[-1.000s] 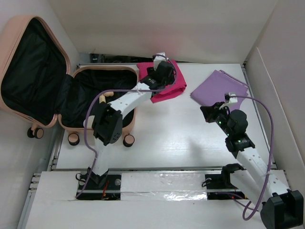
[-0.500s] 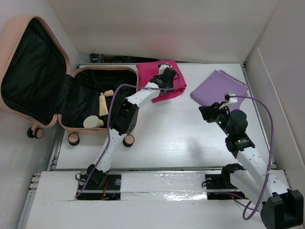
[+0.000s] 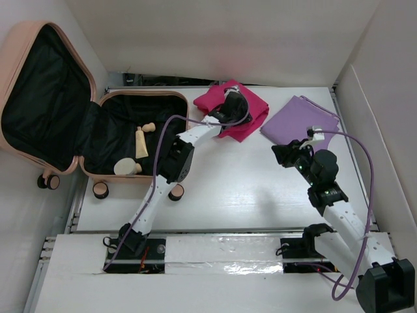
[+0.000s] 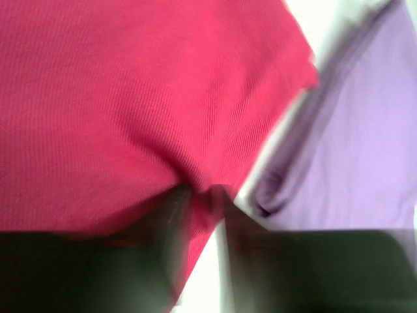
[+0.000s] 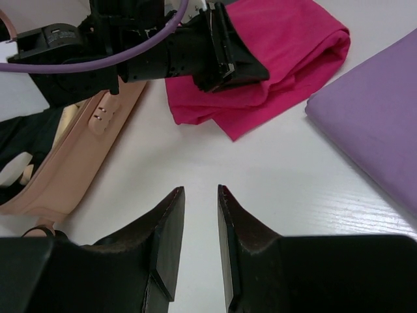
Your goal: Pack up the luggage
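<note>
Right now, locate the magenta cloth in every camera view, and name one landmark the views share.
Top external: the magenta cloth lies at top centre, right of the luggage.
Left wrist: it fills the left and top of the picture.
Right wrist: it sits from upper middle to the right.
Shared landmark: the purple cloth, to its right in all three.

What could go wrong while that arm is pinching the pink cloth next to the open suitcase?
1. The left gripper seems to pinch only a fold of the pink cloth. Once lifted, the cloth may unfurl, slip out, or drape over the rim of the luggage instead of landing inside.
2. The purple cloth lies right beside the pink one, so a dragging pull might catch and shift it.
</note>
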`<action>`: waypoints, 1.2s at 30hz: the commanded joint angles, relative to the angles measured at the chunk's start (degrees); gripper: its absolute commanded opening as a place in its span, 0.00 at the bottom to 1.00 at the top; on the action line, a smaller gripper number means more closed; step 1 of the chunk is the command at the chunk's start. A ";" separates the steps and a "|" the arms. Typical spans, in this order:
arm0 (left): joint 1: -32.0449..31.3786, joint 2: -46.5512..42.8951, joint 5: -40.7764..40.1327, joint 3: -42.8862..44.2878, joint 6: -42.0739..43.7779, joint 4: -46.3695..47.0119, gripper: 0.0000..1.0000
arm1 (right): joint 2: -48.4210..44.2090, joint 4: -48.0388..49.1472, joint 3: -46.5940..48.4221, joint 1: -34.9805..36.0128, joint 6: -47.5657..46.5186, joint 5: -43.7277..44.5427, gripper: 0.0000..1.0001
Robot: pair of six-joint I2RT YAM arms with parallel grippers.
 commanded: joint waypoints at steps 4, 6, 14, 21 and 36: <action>-2.07 -11.53 0.25 -10.41 -0.98 10.60 0.66 | 1.08 2.63 2.34 0.34 -0.71 -0.30 0.34; -2.07 -18.65 -5.17 -14.29 0.26 11.39 0.70 | 1.26 2.81 2.43 0.34 -0.63 -0.74 0.34; 1.88 -38.79 -16.46 -42.61 -2.37 19.58 0.63 | 0.38 2.54 2.34 0.87 -0.71 -0.12 0.34; 1.88 -38.28 -17.07 -49.03 -3.95 15.97 0.64 | 0.82 2.54 2.52 0.87 -0.89 -0.30 0.35; -1.28 -27.12 -11.89 -44.55 -5.88 20.36 0.55 | 1.43 2.54 2.70 0.87 -1.06 -0.56 0.35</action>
